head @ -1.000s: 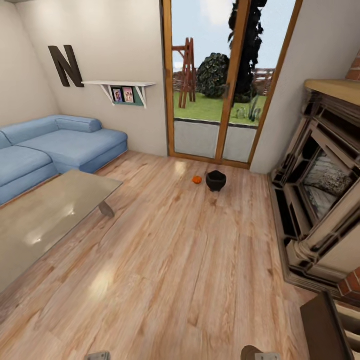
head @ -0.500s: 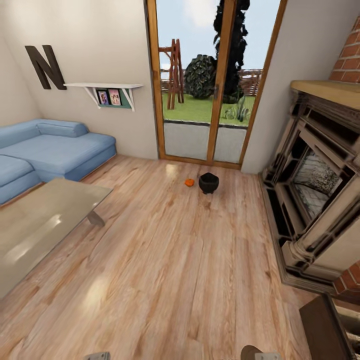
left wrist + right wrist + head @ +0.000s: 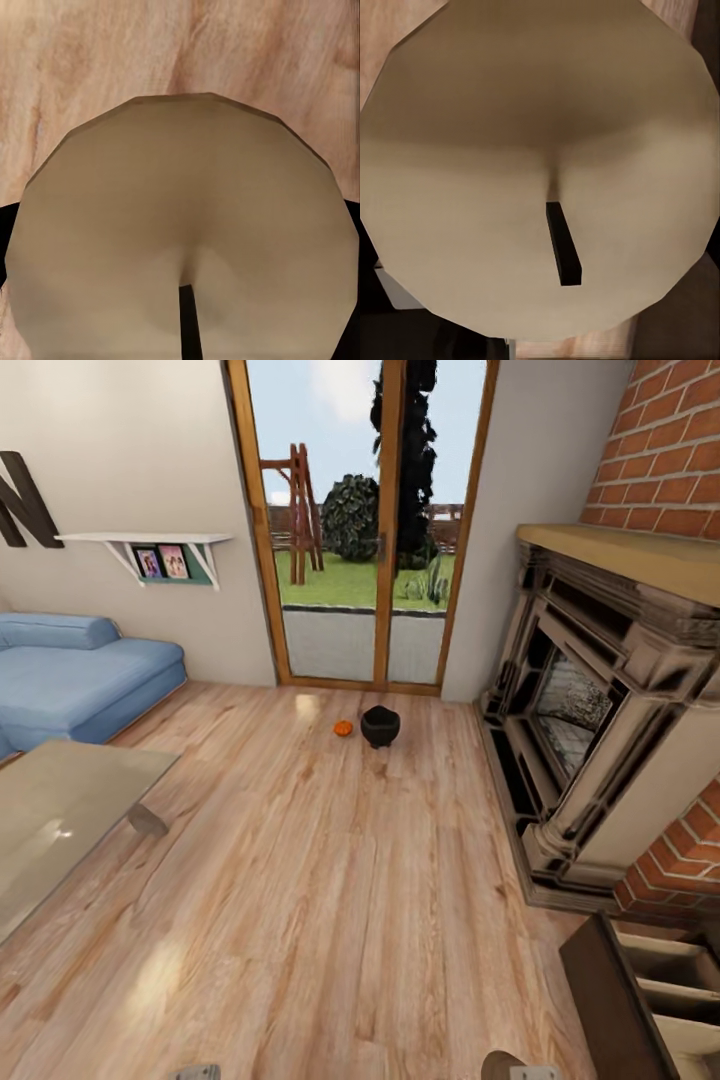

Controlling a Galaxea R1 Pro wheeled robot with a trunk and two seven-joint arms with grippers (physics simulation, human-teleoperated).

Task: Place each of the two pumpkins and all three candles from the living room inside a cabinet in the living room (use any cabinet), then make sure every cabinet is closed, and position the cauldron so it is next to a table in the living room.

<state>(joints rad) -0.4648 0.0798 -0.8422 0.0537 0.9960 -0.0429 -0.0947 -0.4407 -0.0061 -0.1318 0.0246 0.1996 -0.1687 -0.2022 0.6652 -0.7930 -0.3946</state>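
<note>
One orange pumpkin (image 3: 343,728) lies on the wood floor in front of the glass door, with the black cauldron (image 3: 380,726) just to its right. The pale-topped table (image 3: 60,815) stands at the left. The dark-brown cabinet (image 3: 610,1000) is at the bottom right corner, its pale insides showing. A beige candle (image 3: 187,225) sits right against the left wrist camera, dark fingers (image 3: 6,225) at its sides. Another candle (image 3: 540,165) sits the same way in the right wrist view. My left gripper (image 3: 200,1072) and right gripper (image 3: 525,1072) just peek in at the lower edge of the head view.
A large stone fireplace (image 3: 590,730) with a brick chimney fills the right side. A blue sofa (image 3: 70,680) stands at the left wall under a shelf (image 3: 150,545). Wide bare wood floor (image 3: 330,880) runs between me and the glass door (image 3: 360,530).
The head camera has swung to the right, so the whole scene has slid left. More of the fireplace and cabinet show. The pumpkin and cauldron have not moved on the floor.
</note>
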